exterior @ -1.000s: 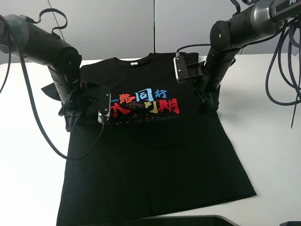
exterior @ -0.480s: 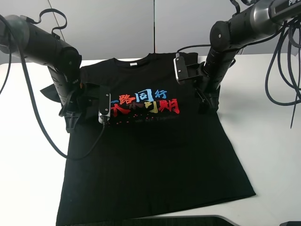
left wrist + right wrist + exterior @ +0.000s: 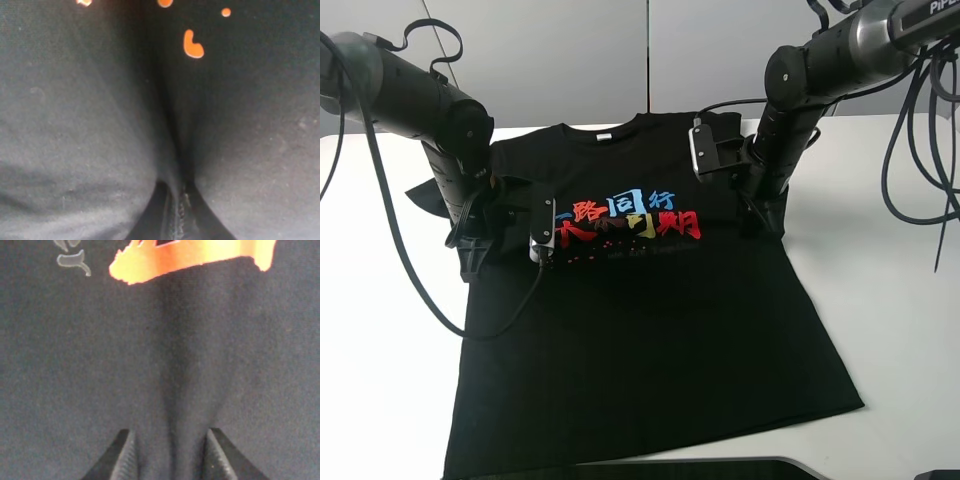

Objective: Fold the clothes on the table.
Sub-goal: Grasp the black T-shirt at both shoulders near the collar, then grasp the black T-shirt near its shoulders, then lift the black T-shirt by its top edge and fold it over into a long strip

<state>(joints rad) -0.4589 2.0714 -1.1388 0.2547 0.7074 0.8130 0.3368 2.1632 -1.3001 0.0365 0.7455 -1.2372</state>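
Observation:
A black T-shirt point(image 3: 640, 330) with a red and blue print point(image 3: 630, 220) lies flat on the white table point(image 3: 900, 300), collar at the far side. My left gripper point(image 3: 470, 262) is low at the shirt's left side by the sleeve. In the left wrist view it point(image 3: 177, 215) is shut on a pinched ridge of the black cloth point(image 3: 75, 125). My right gripper point(image 3: 760, 222) is at the shirt's right side under the sleeve. In the right wrist view it point(image 3: 170, 460) is closing on a fold of cloth point(image 3: 75, 365) between its fingertips point(image 3: 122, 455).
Black cables point(image 3: 920, 150) hang at the right behind the right arm. A dark object point(image 3: 720, 468) shows at the table's front edge. Bare white table lies on both sides of the shirt.
My right gripper has barely moved. The left arm has barely moved.

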